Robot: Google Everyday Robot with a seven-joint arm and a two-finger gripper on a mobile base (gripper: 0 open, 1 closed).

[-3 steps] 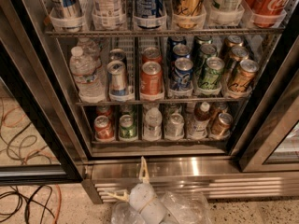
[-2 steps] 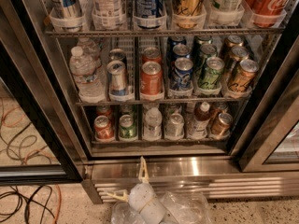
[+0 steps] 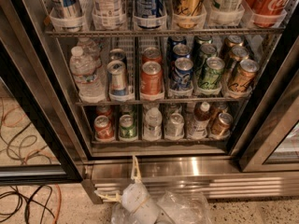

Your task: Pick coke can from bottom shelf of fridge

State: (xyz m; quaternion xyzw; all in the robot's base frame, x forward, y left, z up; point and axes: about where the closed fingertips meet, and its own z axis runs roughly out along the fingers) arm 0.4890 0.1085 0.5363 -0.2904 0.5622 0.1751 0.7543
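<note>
Six items front the bottom shelf [image 3: 159, 143], left to right: one coke can [image 3: 103, 128], one green can [image 3: 126, 126], one pale bottle [image 3: 153, 123], one silver can [image 3: 174, 125], one dark white-capped bottle [image 3: 201, 121], one bronze can [image 3: 220, 124]. Rows behind are too dim to count. One claw [image 3: 117, 177], spread wide and empty, sits low before the fridge [image 3: 187, 167] base, well apart from the coke can. Step judged: approach. Next move: reach up-left into the leftmost lane, over the front rail, clear of the green can.
</note>
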